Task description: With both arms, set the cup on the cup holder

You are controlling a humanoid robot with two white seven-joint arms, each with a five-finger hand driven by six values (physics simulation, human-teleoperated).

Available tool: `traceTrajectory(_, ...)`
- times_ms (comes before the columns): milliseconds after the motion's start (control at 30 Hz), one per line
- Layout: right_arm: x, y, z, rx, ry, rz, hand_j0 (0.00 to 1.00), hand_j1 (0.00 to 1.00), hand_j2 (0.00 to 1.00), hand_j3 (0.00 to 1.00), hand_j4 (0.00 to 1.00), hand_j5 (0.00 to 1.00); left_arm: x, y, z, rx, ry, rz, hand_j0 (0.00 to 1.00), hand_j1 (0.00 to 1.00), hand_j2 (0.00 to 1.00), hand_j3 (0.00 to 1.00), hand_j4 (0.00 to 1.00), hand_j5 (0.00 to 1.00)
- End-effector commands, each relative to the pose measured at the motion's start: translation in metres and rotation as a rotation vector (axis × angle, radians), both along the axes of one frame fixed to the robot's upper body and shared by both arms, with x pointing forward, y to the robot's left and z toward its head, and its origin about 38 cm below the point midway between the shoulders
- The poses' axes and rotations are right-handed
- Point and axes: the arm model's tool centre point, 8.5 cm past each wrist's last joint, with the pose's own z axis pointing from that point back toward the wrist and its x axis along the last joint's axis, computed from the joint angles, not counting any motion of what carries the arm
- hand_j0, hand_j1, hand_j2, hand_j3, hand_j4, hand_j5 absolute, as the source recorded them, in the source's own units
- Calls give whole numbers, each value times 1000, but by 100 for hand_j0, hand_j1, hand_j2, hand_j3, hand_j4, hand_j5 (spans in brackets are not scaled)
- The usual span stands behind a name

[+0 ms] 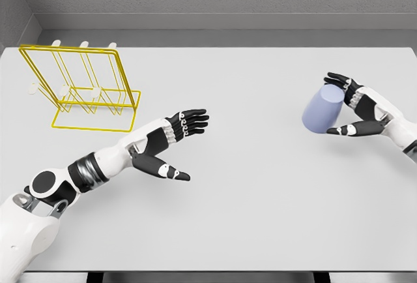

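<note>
Cup (322, 109) seemingly at right robot hand (355, 110)

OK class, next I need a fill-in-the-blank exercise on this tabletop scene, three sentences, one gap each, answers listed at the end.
1. The right hand is open around a cup whose colour is pale ____.
2. The yellow wire cup holder stands at the table's far ____ corner.
3. The left hand is open and holds ____.

Answers: blue; left; nothing
</note>
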Motion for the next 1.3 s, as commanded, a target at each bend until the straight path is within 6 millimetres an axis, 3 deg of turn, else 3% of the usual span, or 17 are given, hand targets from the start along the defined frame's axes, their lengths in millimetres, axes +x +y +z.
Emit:
traceTrajectory(0,-1,2,-2,1,4,8,100,100,100,100,100,100,0,0,1,-6,2,1,100,100,100,100,100,100)
traceTrajectory(600,-1,4,-6,0,12,8,100,100,100,100,100,100,0,2,0,0,2,2,100,100,100,100,100,100)
traceTrajectory(1267,5,2,5,-10,-15,8,100,100,100,100,100,100,0,3,0,3,3,2,100,100,100,100,100,100)
